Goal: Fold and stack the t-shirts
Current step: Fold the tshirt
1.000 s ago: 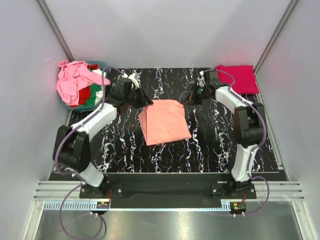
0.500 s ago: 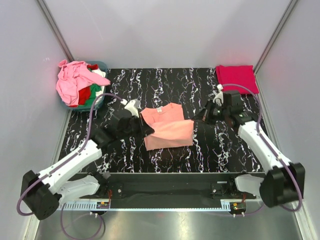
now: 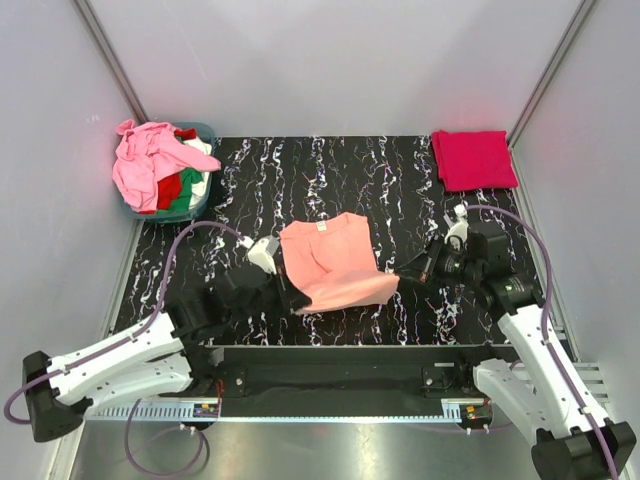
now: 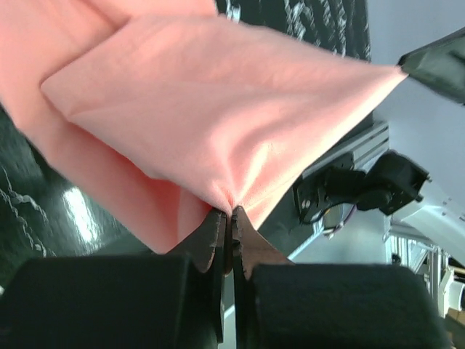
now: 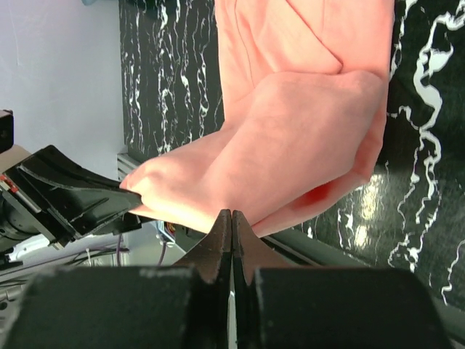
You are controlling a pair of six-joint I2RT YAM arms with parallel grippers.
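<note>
I see the left gripper (image 3: 288,297) clamping the salmon-orange cloth t-shirt (image 3: 335,262) at its near-left corner — right gripper (image 3: 405,275), the near-right. Edge raised off black marbled bench (image 3: 400,190).

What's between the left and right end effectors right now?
The salmon-orange t-shirt, pinched on one side by the left end effector and on the other by the right end effector; clearest in the top view.

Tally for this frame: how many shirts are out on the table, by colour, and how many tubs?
salmon-orange shirt, partly folded: 1
crimson-pink shirt, folded at the far right corner: 1
teal tub: 1, with heaped clothes in pink, red, green and white, too tangled to count
Total: 3, heap not counted
</note>
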